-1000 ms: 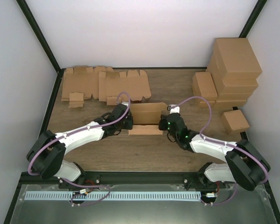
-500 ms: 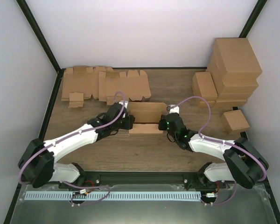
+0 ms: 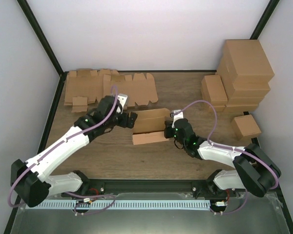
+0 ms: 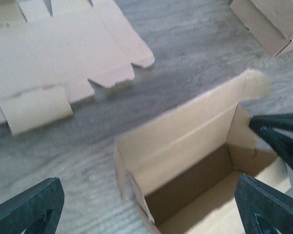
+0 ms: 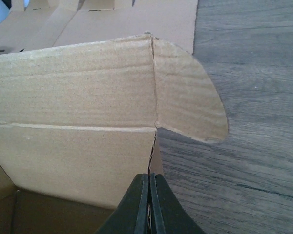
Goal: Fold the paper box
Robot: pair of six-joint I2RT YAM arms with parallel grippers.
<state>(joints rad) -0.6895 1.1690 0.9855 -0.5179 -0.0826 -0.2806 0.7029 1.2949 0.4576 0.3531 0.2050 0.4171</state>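
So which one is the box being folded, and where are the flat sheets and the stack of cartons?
box (image 3: 154, 119), top view, on its upright back wall.
flat sheets (image 3: 134, 88), top view, on the middle of the right sheet.
stack (image 3: 246, 58), top view, on the top carton's lid.

The white-and-black left arm stretches from its base at the near left corner diagonally up and to the right, almost fully extended, with a purple cable looping over its wrist. Its black two-finger left gripper points right, jaws spread wide and holding nothing. The white-and-black right arm lies low, reaching left from its base. Its black right gripper is pinched tight on the thin end wall of the brown cardboard paper box.
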